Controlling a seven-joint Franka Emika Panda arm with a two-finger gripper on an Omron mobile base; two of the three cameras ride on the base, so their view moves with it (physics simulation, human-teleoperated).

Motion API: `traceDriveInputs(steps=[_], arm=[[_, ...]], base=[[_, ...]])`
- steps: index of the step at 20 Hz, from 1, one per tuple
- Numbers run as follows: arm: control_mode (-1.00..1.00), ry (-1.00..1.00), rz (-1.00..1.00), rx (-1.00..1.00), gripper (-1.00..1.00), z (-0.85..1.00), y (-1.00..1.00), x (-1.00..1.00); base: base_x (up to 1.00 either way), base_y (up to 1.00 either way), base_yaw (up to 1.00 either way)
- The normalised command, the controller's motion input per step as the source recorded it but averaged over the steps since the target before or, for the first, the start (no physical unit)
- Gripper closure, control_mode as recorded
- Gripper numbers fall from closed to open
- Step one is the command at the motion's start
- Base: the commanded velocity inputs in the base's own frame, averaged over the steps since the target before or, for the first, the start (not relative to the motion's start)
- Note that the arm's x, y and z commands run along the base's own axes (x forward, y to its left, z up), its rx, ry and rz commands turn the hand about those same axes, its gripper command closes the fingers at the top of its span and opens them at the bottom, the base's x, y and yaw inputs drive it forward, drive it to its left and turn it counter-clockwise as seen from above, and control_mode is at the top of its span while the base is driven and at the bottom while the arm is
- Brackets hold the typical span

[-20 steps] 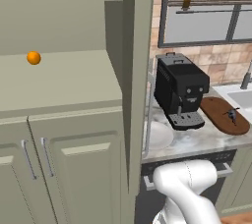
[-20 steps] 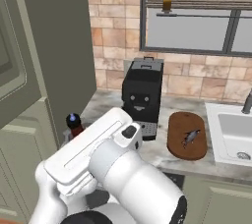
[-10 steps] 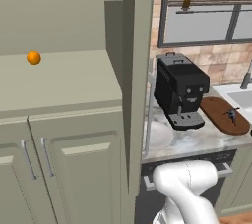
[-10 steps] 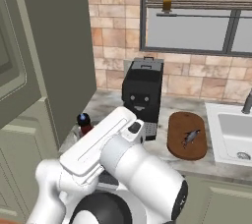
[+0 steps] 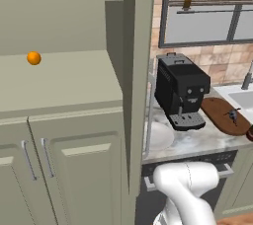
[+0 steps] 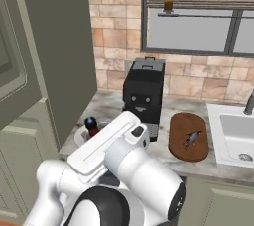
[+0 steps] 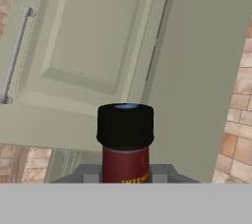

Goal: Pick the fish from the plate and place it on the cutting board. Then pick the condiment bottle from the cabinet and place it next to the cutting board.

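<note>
pincer (image 7: 126, 179) clamped on condiment bottle (image 7: 125, 142), carried upright in front of the bench (cap up, no spill); fish (image 6: 192, 138) already on cutting board (image 6: 188, 137), bottle needs setting beside it on bench (image 6: 109, 103)

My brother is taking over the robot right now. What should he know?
Gripper: shut on the condiment bottle, held upright, in front of the counter.
Fish: already lying on the cutting board, right of the coffee machine.
Plate: bare, beside the cabinet.
Done: fish moved, bottle out of the cabinet.
Left: carry the bottle past the coffee machine, set it down next to the cutting board, and let go.
</note>
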Motion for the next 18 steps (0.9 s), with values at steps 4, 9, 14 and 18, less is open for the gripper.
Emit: traceDriveInputs(steps=[4,9,14,18], arm=[[-1.0,0.0,-0.07,-0.01,1.0,-0.24,0.0,0.2],[-1.0,0.0,-0.04,0.0,1.0,-0.18,0.0,0.31],[-1.0,0.0,-0.01,0.0,1.0,-0.22,-0.03,0.35],[-1.0,0.03,0.0,0.0,1.0,-0.27,-0.12,0.29]], base=[[0.0,0.0,0.0],[0.0,0.0,0.0],[0.0,0.0,0.0],[0.0,0.0,0.0]])
